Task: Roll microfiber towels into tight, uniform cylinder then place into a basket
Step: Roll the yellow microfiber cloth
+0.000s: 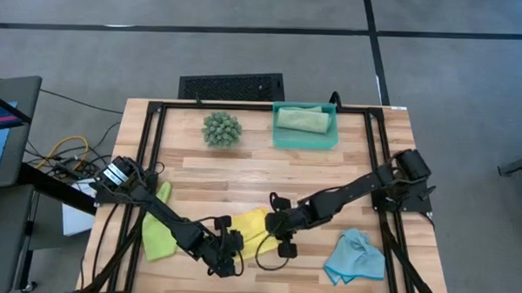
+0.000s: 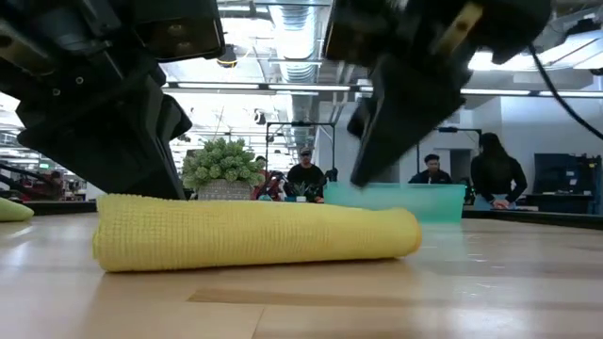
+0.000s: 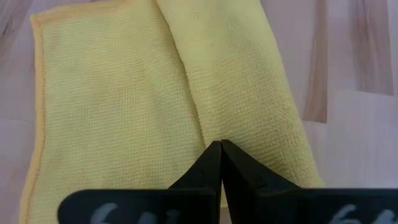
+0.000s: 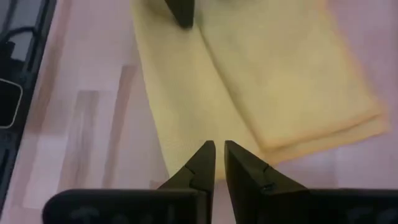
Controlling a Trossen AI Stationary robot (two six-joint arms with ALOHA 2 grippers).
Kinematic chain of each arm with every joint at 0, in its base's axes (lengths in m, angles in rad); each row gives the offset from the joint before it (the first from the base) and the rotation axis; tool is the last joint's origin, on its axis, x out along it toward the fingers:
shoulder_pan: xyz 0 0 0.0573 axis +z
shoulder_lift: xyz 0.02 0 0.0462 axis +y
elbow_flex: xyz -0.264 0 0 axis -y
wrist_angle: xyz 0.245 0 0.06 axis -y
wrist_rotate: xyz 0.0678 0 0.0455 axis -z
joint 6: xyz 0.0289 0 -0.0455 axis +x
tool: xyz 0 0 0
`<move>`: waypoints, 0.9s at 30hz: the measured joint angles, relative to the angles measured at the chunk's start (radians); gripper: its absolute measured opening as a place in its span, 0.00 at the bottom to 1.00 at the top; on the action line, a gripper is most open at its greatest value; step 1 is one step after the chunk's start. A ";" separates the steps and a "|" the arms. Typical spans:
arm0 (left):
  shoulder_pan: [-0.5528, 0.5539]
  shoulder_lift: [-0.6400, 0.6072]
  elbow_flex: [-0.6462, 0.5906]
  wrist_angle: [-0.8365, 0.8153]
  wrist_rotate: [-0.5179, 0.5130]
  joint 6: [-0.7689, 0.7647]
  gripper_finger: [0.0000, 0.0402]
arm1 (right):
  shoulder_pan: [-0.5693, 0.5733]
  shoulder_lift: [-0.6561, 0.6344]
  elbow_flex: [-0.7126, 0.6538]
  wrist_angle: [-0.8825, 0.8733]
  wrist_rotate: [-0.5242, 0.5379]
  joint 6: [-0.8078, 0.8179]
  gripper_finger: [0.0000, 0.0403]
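A yellow towel (image 1: 255, 226), partly rolled, lies on the wooden table between my two grippers. Its rolled part (image 3: 249, 93) lies beside the flat single part (image 3: 112, 106). My left gripper (image 3: 221, 146) is shut, its tips at the seam between the roll and the flat part, near the towel's left end (image 2: 122, 231). My right gripper (image 4: 219, 146) hovers just above the towel's right end (image 2: 396, 231) with a narrow gap between its fingers and nothing in it. The teal basket (image 1: 333, 132) at the far side holds a rolled sage green towel (image 1: 302, 119). My left gripper sets its shut fingertips (image 3: 219, 155) on the yellow towel at the seam (image 3: 202, 127) where the rolled part meets the flat part. The fingers slant down from the table's near left. The towel lies on the table.
A lime green towel (image 1: 158, 232) lies under the left arm and a crumpled light blue towel (image 1: 355, 258) at the near right. A spiky green plant ball (image 1: 222, 129) stands left of the basket. People stand in the room beyond the table (image 2: 306, 174).
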 joint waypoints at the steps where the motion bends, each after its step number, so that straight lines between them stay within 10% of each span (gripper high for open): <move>1: 0.000 0.000 0.000 0.000 0.000 0.000 0.00 | 0.011 -0.014 -0.007 0.004 0.032 -0.021 0.15; 13: -0.002 0.000 0.000 -0.003 0.000 0.000 0.00 | 0.112 0.111 -0.012 0.319 0.080 -0.307 0.17; 27: -0.002 0.000 0.000 -0.004 0.000 0.002 0.00 | 0.129 0.274 0.067 0.404 0.266 -0.620 0.60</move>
